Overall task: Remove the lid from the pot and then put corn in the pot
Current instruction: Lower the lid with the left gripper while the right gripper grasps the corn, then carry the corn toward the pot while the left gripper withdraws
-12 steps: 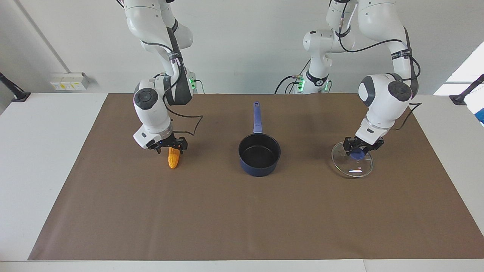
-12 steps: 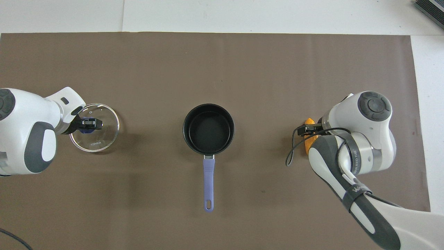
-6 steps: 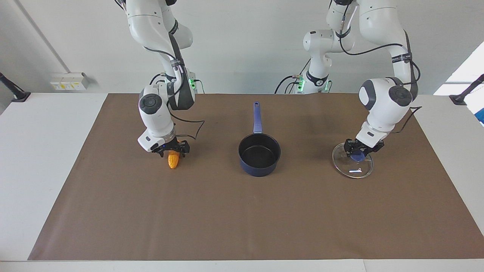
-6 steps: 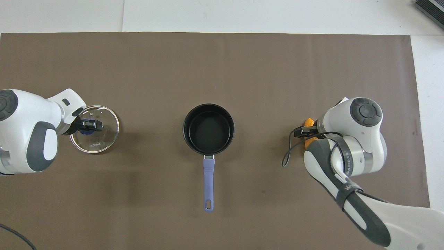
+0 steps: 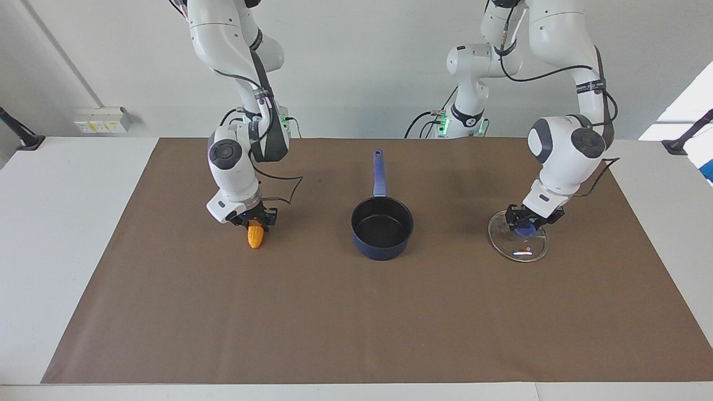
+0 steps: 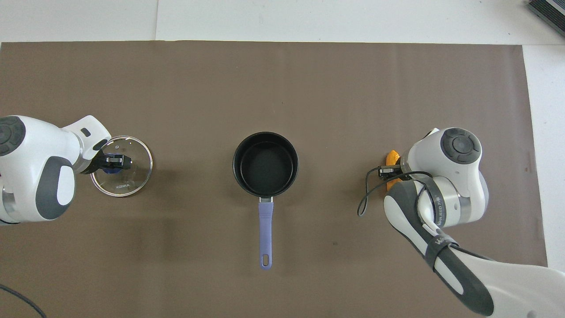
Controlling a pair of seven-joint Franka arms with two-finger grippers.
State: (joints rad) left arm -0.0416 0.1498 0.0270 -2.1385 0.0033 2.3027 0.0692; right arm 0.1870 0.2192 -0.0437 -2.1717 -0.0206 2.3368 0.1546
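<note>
I see the pot (image 5: 382, 227) open mid-bench on the brown mat (image 5: 356, 312), handle toward the robots. My left tool (image 5: 527, 220) is down at the lid's (image 5: 518, 243) blue knob, toward the left arm's end; I cannot tell its grip. My right tool (image 5: 255, 220) is closing on the corn (image 5: 255, 236), toward the right arm's end. Nothing lies between corn and pot.

Both arms (image 5: 239, 167) (image 5: 562, 161) reach low, wrists angled downward.
</note>
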